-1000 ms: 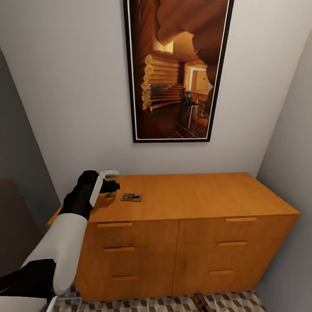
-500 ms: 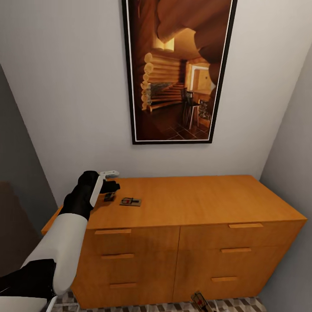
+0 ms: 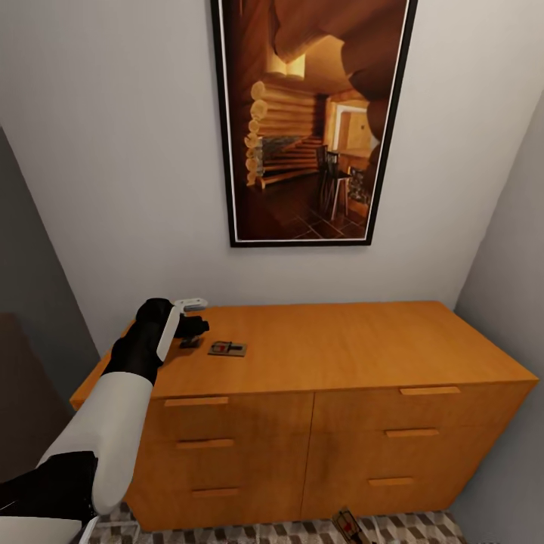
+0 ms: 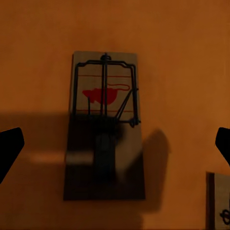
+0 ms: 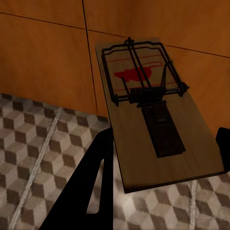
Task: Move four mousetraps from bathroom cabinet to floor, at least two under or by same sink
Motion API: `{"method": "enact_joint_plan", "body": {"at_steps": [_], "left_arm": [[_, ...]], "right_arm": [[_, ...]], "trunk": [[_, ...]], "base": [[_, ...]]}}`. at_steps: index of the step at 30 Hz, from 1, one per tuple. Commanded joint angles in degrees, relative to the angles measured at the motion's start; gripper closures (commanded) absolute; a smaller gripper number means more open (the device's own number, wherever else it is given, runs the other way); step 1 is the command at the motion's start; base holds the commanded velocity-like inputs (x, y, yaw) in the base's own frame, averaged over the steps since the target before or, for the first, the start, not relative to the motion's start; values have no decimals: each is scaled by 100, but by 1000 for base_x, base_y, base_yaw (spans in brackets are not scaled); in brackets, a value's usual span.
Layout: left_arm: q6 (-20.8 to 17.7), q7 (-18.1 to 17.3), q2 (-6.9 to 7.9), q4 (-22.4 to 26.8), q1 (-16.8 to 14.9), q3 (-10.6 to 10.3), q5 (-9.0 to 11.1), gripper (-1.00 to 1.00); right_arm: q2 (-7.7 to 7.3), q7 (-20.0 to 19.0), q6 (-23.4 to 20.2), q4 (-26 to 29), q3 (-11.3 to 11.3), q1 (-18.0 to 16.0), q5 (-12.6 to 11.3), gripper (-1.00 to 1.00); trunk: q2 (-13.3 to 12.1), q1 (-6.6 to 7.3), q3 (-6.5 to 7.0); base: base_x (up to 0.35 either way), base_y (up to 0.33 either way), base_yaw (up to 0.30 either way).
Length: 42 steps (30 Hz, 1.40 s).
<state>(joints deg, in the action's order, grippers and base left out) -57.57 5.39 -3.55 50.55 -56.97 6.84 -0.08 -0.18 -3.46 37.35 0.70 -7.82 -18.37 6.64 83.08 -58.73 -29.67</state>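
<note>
On the cabinet [image 3: 332, 355] top near its left edge, the left gripper [image 3: 190, 341] hangs with fingers [image 4: 9, 146] spread wide above one mousetrap [image 4: 104, 124]; a second trap [image 3: 227, 349] lies just beside. The right gripper [image 5: 163, 158] fingers [image 5: 96, 187] are clenched on a third mousetrap [image 5: 151, 112] above the bathroom floor [image 5: 38, 143].

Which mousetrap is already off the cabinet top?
The mousetrap between the right gripper jaws, above the tiled floor; two others lie on the cabinet.

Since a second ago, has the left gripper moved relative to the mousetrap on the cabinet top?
No clear move: the left gripper hovers just left of the mousetrap on the cabinet, as before; the camera shifted.
</note>
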Motion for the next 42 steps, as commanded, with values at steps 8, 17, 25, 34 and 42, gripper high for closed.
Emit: {"method": "enact_joint_plan", "body": {"at_steps": [8,17,25,34,42], "left_arm": [[1,12,7,-64,1,1,-19,-100],[9,18,33,-198,1,2,-27,-100],[9,27,44,-220,1,2,-32,-100],[9,32,49,-331,1,2,-36,-100],[10,32,51,-429,1,2,-44,100]], "right_arm": [[1,12,0,0,0,0,-4,100],[1,12,0,0,0,0,-4,100],[9,12,0,0,0,0,-4,100],[3,12,0,0,0,0,-4,100],[2,12,0,0,0,0,-4,100]], "trunk": [[0,0,-73],[0,0,-155],[0,0,-228],[0,0,-259],[0,0,-261]], "base": [[0,0,0],[0,0,0],[0,0,0],[0,0,0],[0,0,0]]}}
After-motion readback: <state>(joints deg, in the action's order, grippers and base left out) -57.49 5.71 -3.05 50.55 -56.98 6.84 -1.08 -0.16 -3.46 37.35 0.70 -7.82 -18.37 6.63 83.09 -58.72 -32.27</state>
